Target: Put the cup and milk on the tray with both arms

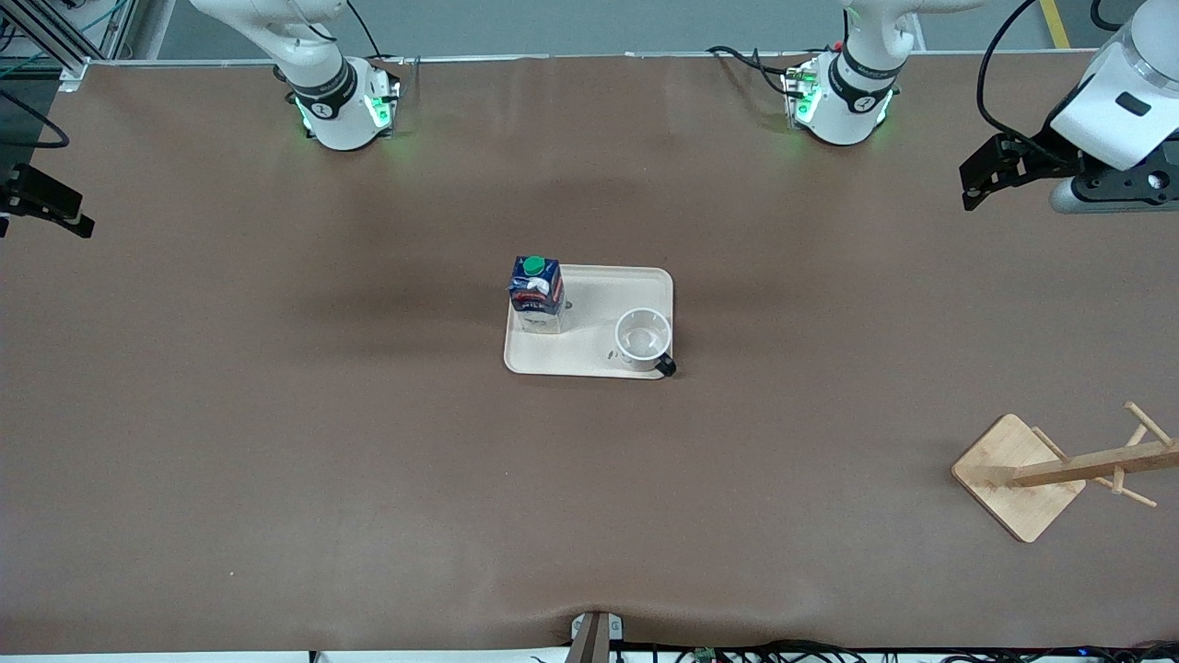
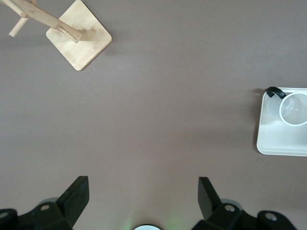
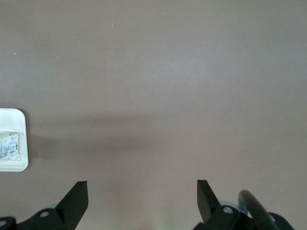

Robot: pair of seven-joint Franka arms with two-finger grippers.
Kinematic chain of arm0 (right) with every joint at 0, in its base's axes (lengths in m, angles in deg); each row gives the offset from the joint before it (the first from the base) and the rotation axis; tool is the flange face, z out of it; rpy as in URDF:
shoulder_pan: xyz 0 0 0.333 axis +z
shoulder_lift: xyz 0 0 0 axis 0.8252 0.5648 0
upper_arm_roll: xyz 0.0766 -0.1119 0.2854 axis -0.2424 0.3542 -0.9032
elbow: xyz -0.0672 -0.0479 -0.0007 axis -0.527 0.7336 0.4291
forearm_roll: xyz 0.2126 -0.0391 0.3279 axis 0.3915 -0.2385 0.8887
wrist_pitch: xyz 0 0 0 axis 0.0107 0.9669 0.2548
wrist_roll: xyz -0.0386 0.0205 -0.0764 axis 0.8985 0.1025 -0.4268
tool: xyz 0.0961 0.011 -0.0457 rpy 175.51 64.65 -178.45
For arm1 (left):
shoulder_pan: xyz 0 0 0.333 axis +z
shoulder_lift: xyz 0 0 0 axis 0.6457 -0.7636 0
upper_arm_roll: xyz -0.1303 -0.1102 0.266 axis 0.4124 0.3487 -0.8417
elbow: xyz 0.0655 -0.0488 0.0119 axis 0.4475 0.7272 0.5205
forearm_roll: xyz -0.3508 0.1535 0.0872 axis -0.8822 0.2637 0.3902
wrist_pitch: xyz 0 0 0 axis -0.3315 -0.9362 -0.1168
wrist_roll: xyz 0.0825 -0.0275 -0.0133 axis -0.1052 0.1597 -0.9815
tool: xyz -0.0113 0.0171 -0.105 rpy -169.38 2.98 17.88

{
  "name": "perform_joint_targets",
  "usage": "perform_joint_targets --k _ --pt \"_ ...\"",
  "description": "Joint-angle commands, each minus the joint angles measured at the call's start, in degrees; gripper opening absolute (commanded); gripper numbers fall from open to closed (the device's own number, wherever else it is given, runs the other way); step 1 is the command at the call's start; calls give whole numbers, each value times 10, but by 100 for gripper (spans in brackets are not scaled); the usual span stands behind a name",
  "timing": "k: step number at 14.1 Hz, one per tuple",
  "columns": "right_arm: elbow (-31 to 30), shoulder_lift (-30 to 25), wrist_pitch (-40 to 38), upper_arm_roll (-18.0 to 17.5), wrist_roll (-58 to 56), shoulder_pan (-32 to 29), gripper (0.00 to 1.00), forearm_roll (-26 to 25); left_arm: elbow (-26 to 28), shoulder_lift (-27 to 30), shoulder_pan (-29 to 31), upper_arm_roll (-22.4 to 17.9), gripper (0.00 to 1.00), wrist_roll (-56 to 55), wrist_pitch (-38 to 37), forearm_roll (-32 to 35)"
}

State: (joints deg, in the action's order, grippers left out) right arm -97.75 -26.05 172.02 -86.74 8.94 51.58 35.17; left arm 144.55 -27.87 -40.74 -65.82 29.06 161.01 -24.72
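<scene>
The cream tray lies at the table's middle. The milk stands upright on the tray's corner toward the right arm's end. The cup stands upright on the tray toward the left arm's end, with its black handle at the tray's edge. My left gripper is open and empty, over bare table at the left arm's end. My right gripper is open and empty, over the table's right-arm end. The left wrist view shows its gripper, the tray and the cup. The right wrist view shows its gripper, a tray corner and the milk.
A wooden rack with a square base stands near the front camera at the left arm's end; it also shows in the left wrist view. Brown table surrounds the tray.
</scene>
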Motion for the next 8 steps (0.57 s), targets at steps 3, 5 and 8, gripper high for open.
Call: perform_joint_targets --k 3,5,8 --pt "16 6 -19 -6 6 -13 100 -8 -23 -16 -1 -1 100 1 -10 -6" --pt "16 6 -18 -6 6 -30 100 -8 -23 -16 1 0 100 8 -11 -7" --pt "16 7 -11 -7 6 -38 100 -4 -24 -16 2 0 100 10 -11 -7"
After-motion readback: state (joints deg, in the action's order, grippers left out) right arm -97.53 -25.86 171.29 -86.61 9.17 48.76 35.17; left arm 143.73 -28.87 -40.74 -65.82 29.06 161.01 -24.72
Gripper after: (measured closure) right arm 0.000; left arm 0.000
